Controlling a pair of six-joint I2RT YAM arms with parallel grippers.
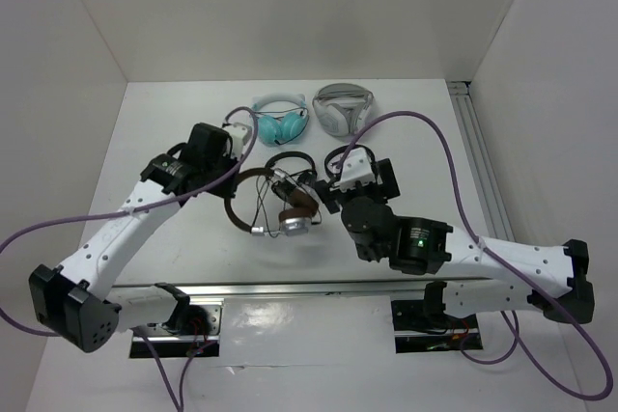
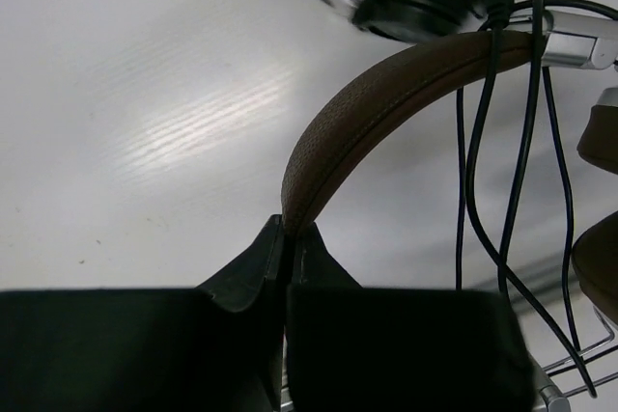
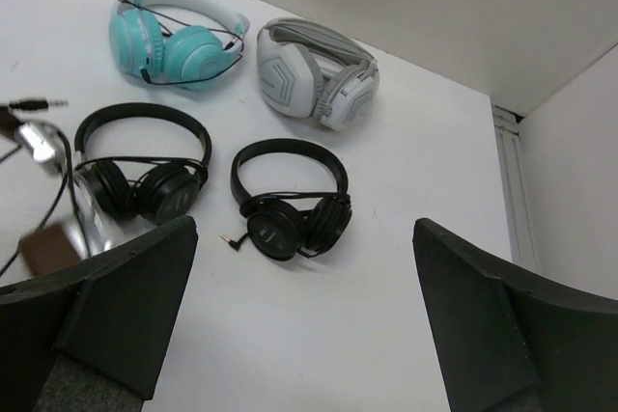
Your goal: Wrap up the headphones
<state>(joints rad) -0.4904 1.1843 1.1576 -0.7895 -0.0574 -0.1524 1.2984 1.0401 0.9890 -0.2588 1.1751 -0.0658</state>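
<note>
Pinched the headphones by the band in the left hand, spread the right hand wide and empty at three o'clock, likely left cable to wrap.

**Pretty sure this is a robotics lab cell**

Lab bench setup, not someone's home. There's a plain white table boxed in by bare white panels, with an aluminium rail down the right side. The left arm and right arm are mounted at the near edge, and purple cables loop off them. A teal pair and a white-grey pair of headphones lie at the back.
</note>
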